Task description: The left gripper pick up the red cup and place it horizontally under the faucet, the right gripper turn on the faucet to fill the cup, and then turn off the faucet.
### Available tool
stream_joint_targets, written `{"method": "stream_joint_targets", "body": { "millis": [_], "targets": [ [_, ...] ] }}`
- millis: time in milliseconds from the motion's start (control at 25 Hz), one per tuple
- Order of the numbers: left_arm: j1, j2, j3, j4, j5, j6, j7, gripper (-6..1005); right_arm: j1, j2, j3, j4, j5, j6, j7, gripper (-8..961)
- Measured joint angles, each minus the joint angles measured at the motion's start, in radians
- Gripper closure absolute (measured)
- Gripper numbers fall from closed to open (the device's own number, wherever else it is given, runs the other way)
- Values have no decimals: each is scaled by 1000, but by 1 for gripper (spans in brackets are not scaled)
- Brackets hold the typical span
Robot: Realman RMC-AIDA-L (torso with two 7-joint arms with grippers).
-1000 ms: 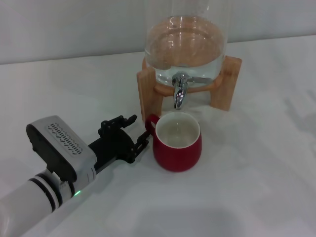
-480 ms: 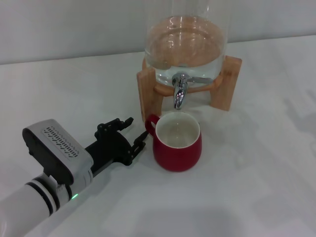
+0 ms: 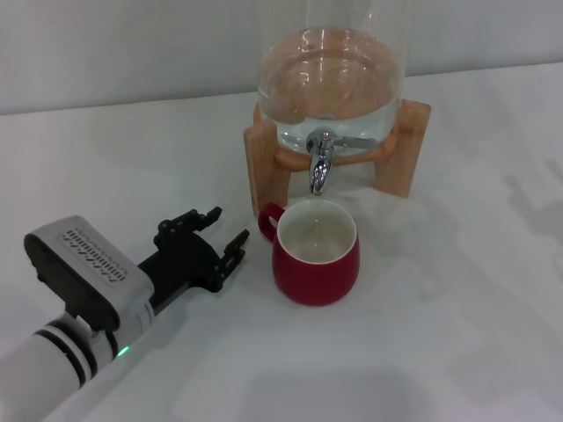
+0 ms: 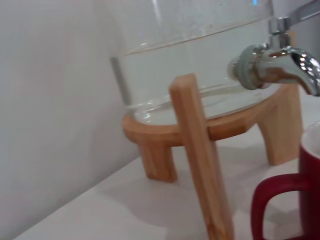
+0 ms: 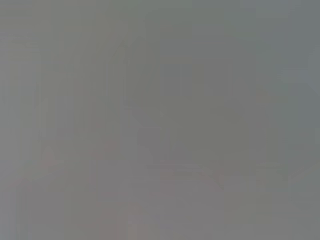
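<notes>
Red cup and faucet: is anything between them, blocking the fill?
Nothing visible does. The red cup stands upright directly below the faucet, with only open air between them. The left gripper is off to its handle side, open.

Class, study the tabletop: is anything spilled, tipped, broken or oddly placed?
Nothing stands out. The red cup stands upright on the table under the tap, with no spill visible. The left pincer is open beside the cup's handle, not touching it.
</notes>
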Motion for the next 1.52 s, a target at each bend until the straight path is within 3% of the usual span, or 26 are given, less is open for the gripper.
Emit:
{"method": "stream_joint_targets", "body": {
  "millis": [400,600,880,1520],
  "targets": [
    [81,2,-179,2,2,50,38,516,1,0,-1,-3,0,-1,3,200],
    [134,4,-290,1,1,181,40,516,1,0,-10,-12,-1,10,5,200],
    [210,0,-398,10,-7,467,41,516,3,-2,-42,-33,-10,61,21,200],
    [338,-3,-400,40,-179,714,55,516,4,-9,-243,-105,-42,186,92,200]
  ]
}}
